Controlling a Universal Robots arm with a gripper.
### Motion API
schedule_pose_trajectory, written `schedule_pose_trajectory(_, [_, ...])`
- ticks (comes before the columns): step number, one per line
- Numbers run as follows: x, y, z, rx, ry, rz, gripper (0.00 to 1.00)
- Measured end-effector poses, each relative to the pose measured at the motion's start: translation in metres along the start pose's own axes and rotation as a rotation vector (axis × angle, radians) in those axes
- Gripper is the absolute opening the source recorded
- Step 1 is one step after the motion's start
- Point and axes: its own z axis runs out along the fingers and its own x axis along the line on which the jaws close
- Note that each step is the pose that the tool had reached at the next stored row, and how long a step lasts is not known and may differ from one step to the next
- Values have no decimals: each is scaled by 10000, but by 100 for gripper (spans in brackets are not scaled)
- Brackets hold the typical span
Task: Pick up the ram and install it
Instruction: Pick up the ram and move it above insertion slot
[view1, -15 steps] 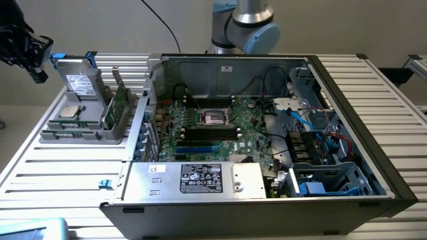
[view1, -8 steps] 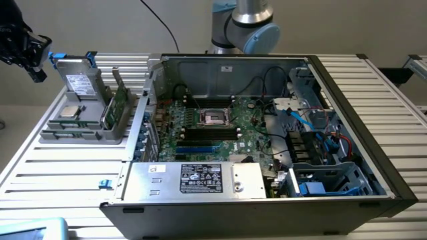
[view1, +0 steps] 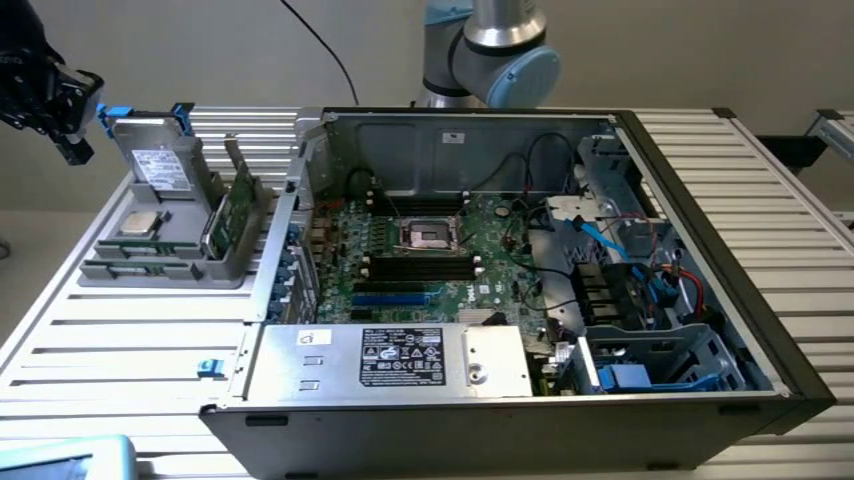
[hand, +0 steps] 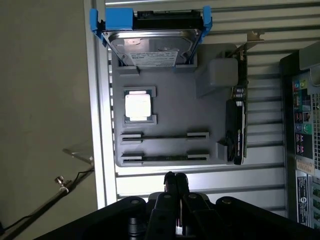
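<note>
My black gripper hangs at the exterior view's far left, beyond the end of the grey parts tray and above it. In the wrist view its fingers are pressed together with nothing visible between them, short of the tray's edge. The tray's two narrow slots lie nearest the gripper; each holds a thin green ram stick. The motherboard's black memory slots sit mid-case above and below the processor socket. The ram is in view.
The tray holds a hard drive in blue rails, a silver processor chip and a tall green card standing on edge. The open computer case fills the slatted table; its power supply is at the front.
</note>
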Motion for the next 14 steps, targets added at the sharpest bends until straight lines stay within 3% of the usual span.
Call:
schedule_pose_trajectory(6, [0, 0, 0, 1, 4, -90, 11])
schedule_pose_trajectory(14, [0, 0, 3, -7, 58, -1540, 11])
